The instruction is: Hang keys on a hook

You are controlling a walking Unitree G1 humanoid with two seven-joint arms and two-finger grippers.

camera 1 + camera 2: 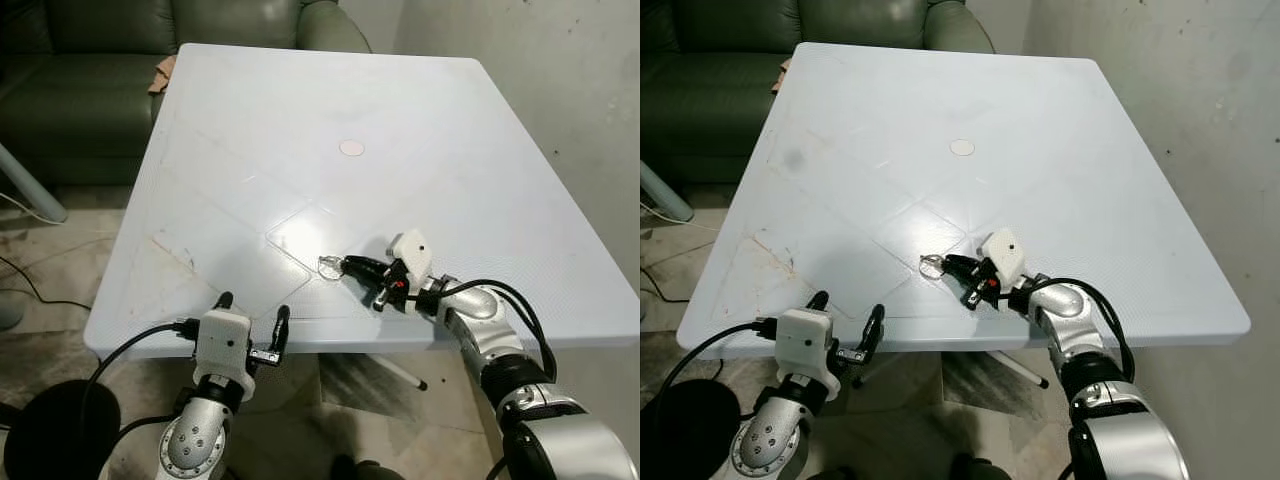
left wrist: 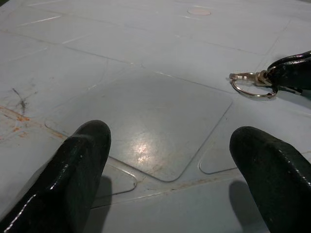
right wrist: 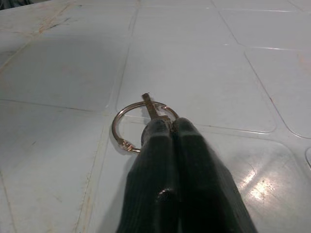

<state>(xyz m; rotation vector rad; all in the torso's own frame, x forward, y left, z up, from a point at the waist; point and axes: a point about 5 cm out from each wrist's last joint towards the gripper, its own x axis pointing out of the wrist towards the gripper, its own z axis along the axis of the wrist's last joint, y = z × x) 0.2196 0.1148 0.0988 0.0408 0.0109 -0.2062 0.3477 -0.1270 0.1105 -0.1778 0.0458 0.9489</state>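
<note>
I have the keys (image 3: 146,116) lying on the white plastic table (image 1: 300,110), just below the centre of the left eye frame and a little toward the near edge. What I can make out is a metal key ring with one short key on it; the ring lies flat on the tabletop. In the right wrist view the ring curves out to one side of my fingertips and the key's end pokes out beyond them.

My right gripper (image 1: 345,266) reaches in from the lower right of the left eye frame, lying low over the table. Its jaws are pressed together with no gap between them, pinching the keys at the point where key and ring meet.

My left gripper (image 1: 252,311) sits at the bottom of the left eye frame, left of centre, at the near edge of the table. Its jaws are spread wide apart and hold nothing; the left wrist view shows the two black fingers (image 2: 73,170) well apart over the bare tabletop, with the keys and the tip of the right gripper off in the upper right of that frame.

Farther up the table, above centre in the frame, there is a small round pale disc (image 1: 351,148). A rusty orange scuff (image 1: 170,250) marks the table's left part. A dark green sofa (image 1: 90,70) stands behind the table at the upper left, and a grey wall (image 1: 560,90) runs down the right side.
</note>
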